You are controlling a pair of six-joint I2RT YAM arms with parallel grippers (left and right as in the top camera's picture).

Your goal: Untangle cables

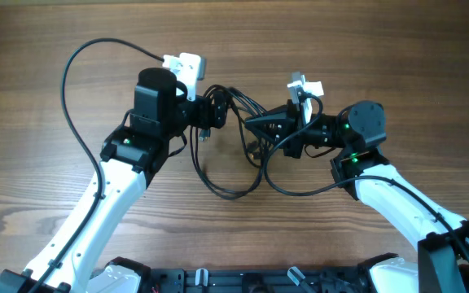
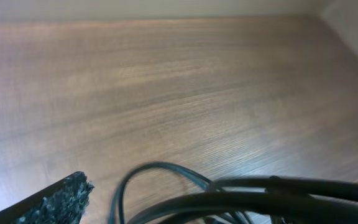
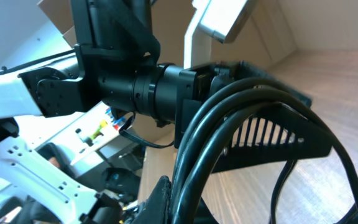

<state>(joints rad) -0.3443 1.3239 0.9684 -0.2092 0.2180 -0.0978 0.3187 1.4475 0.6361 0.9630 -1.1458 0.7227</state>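
Black cables (image 1: 233, 191) hang in a tangled bunch between my two grippers, with loops sagging onto the wooden table (image 1: 397, 49). In the overhead view my left gripper (image 1: 212, 112) stands open at the left side of the bunch. Its wrist view shows one finger pad (image 2: 58, 200) at the lower left and cables (image 2: 260, 193) crossing the bottom edge; the other finger is out of frame. My right gripper (image 1: 256, 130) is shut on the cables from the right. In the right wrist view the cables (image 3: 229, 124) run tight against a finger (image 3: 161, 194), with the left gripper (image 3: 229, 81) close behind.
The left arm's own thicker black wire (image 1: 66, 89) arcs out over the table at the far left. The arms' bases (image 1: 218, 281) line the front edge. In the left wrist view a pale wall (image 2: 353, 25) borders the bare wood at the far right.
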